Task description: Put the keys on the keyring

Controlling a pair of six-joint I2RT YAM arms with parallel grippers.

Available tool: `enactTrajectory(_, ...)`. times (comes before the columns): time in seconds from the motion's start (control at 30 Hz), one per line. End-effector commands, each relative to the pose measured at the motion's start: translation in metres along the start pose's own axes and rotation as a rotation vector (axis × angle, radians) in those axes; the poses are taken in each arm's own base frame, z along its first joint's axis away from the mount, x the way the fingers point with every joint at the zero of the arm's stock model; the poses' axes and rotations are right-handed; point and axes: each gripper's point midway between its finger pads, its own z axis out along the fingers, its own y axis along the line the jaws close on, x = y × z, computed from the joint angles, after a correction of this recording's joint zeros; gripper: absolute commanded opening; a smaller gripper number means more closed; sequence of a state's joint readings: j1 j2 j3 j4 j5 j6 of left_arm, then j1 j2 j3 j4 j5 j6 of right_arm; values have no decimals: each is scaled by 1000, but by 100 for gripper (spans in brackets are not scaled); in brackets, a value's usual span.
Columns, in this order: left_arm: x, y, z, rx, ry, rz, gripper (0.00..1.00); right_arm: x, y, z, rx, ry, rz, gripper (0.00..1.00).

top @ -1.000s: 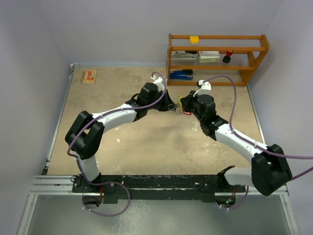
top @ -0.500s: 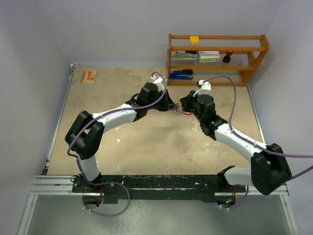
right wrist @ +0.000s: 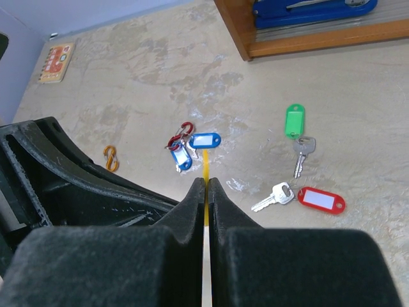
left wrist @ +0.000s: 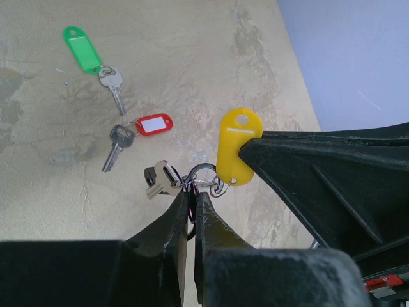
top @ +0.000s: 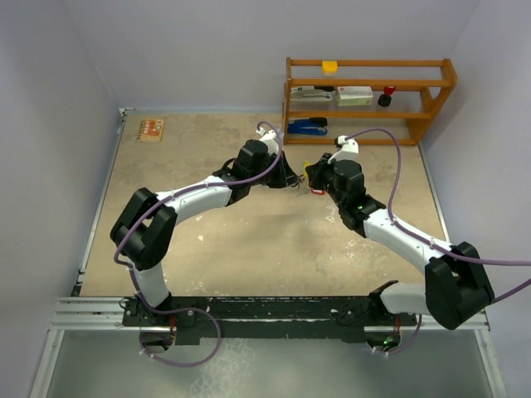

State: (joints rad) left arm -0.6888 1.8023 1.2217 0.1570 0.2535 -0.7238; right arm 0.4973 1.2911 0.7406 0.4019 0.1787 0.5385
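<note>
My left gripper (left wrist: 192, 195) is shut on the thin wire keyring (left wrist: 203, 171), held above the table; a silver key (left wrist: 163, 178) hangs on the ring. My right gripper (right wrist: 206, 182) is shut on a yellow key tag (left wrist: 236, 146), seen edge-on in the right wrist view (right wrist: 206, 167), and holds it against the ring. The two grippers meet at mid-table (top: 303, 179). On the table lie a green-tagged key (left wrist: 83, 50), a red-tagged key (left wrist: 153, 125) and two blue-tagged keys (right wrist: 204, 140).
A wooden shelf (top: 365, 91) stands at the back right with a blue stapler (right wrist: 307, 9) on its lowest level. An orange figure-8 clip (right wrist: 111, 158) and a red clip (right wrist: 181, 133) lie near the blue tags. An orange card (top: 151, 129) lies far left.
</note>
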Motion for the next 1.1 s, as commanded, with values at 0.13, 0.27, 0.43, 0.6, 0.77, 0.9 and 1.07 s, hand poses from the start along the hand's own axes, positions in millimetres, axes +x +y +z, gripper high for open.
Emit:
enactTrajectory(0.13,-25,-28,-3,75,-65,17,0,-25,8,6,6,-84,23,0)
enactTrajectory(0.27,-25,-28,-3,77,-62,19,0,-26,7,7,8,-88,23,0)
enactTrajectory(0.43,-24,-27,-2,75,-60,18,0,-26,8,8,7,-88,24,0)
enactTrajectory(0.6,-24,-25,-1,64,-62,16,0,-30,8,6,7,-98,26,0)
enactTrajectory(0.77,-22,-26,-1,74,-56,18,0,-30,7,6,15,-101,24,0)
enactTrajectory(0.9,-22,-28,-2,80,-53,24,0,-33,5,6,24,-110,22,0)
enactTrajectory(1.07,-20,-28,-3,82,-43,30,0,-36,5,6,32,-117,23,0)
